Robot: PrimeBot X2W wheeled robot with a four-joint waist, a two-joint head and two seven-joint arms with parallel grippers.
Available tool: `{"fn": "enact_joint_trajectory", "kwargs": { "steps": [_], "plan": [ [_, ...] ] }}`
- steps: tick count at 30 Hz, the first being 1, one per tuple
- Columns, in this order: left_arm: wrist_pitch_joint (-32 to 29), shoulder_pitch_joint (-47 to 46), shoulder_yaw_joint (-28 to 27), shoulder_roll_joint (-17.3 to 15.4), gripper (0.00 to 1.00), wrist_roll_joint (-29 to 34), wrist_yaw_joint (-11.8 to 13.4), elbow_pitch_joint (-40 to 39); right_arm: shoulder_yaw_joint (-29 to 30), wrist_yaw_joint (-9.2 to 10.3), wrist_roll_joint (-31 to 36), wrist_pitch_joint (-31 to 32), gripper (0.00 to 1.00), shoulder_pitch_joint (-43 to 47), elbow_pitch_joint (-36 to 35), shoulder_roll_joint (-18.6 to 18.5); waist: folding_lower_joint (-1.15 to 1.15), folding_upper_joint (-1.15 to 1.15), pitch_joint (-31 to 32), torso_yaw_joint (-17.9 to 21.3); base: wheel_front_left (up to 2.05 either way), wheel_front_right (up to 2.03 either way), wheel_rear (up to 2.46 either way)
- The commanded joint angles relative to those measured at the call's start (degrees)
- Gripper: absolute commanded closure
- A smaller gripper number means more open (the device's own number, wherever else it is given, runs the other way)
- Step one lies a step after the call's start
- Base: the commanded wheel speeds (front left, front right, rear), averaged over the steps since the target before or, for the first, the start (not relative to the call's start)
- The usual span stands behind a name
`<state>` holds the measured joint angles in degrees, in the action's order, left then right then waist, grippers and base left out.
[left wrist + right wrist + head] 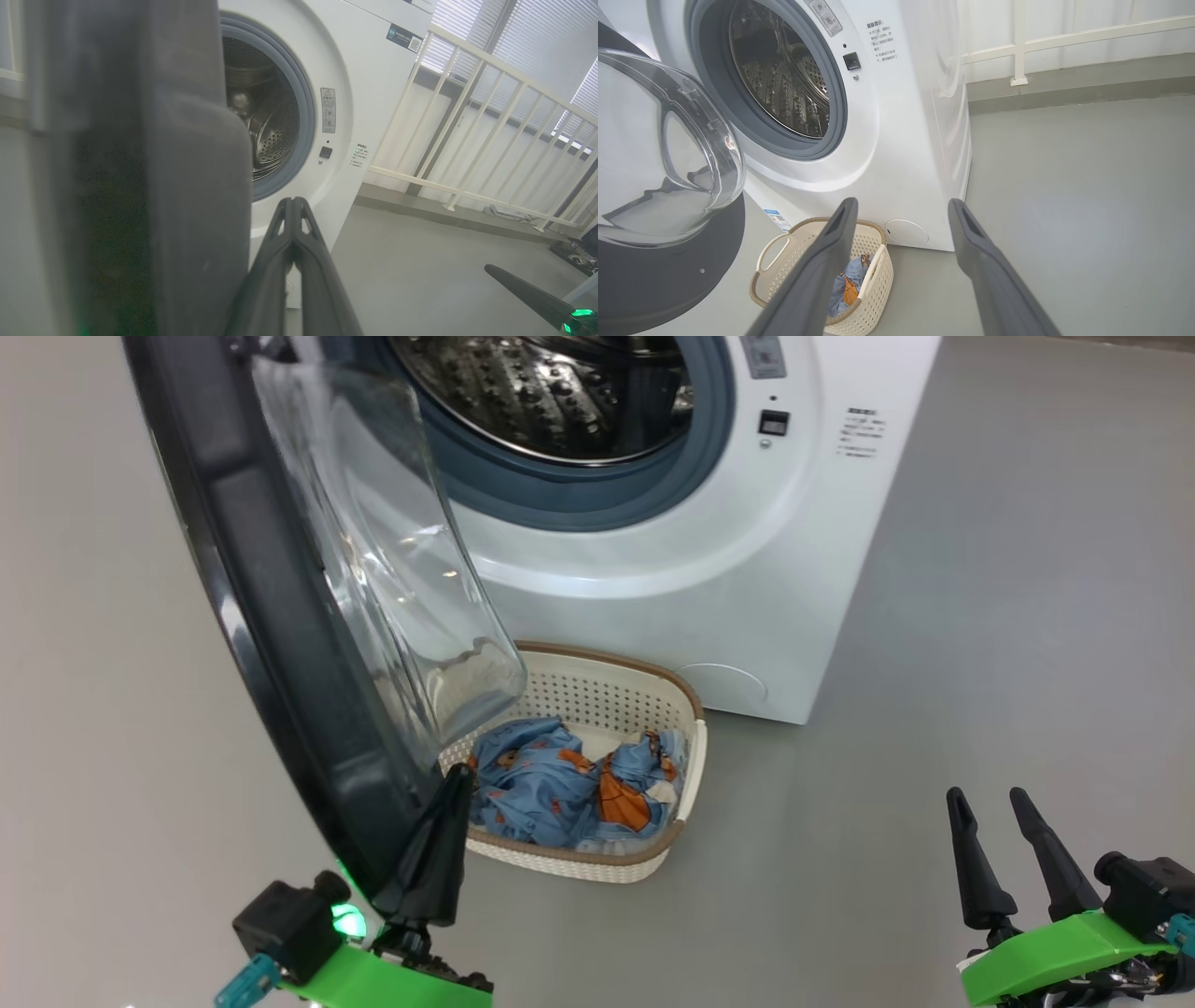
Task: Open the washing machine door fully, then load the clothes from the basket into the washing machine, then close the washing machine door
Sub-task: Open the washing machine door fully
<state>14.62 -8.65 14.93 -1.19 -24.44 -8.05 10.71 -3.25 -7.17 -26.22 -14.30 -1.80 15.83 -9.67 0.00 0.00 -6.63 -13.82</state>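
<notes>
Washing machine door (266,616) is swung out, its glass bulge over the left end of the basket (653,670). Drum (551,392) exposed. Left end effector (456,784): fingers pressed together, gripping nothing, tips right beside the door's lower inner rim; can't tell if they touch. Right end effector (986,795): fingers spread wide, empty, held well above the floor (980,644), well apart from the washing machine (747,579). Clothes (551,793) bundled in the basket, on the floor just in front of the machine.

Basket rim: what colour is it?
Brown rim on a cream perforated basket; clearest in the head view.
</notes>
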Motion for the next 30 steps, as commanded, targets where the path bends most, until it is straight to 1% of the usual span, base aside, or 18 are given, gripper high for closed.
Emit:
{"fn": "enact_joint_trajectory", "kwargs": {
  "steps": [1, 8, 9, 20, 30],
  "plan": [
    [0.4, -0.1, -4.1, -1.7, 1.0, 0.5, 0.9, -1.2, -1.0, -0.32, 0.9, -0.7, 0.0, -1.4, -1.4, -1.1, 0.0, 0.0, 0.2, -1.9, 0.0, 0.0, 0.0],
    [0.4, 2.3, -6.8, -2.1, 1.0, 1.0, 1.7, -1.6, -1.0, -0.32, 1.0, -0.7, 0.0, -0.7, -1.3, -1.4, 0.0, 0.0, 0.9, -5.4, 0.0, 0.0, 0.0],
    [0.4, 2.3, -6.8, -2.1, 1.0, 1.0, 1.7, -1.6, -1.0, -0.32, 1.0, -0.7, 0.0, -0.7, -1.3, -1.4, 0.0, 0.0, 0.9, -5.4, 0.0, 0.0, 0.0],
    [0.4, 3.5, -13.8, -3.9, 1.0, 0.5, 4.0, -1.1, -2.0, -0.32, 0.7, -0.7, 0.0, -0.1, -1.0, -1.4, 0.0, 0.0, 2.5, -7.3, 0.0, 0.0, 0.0],
    [0.4, 0.3, -17.9, -6.4, 1.0, 0.1, 4.5, 1.7, -2.1, -0.32, 0.5, -0.7, 0.0, 0.2, -1.3, -1.9, 0.0, 0.0, 2.3, -8.0, 0.0, 0.0, 0.0]
  ]
}}
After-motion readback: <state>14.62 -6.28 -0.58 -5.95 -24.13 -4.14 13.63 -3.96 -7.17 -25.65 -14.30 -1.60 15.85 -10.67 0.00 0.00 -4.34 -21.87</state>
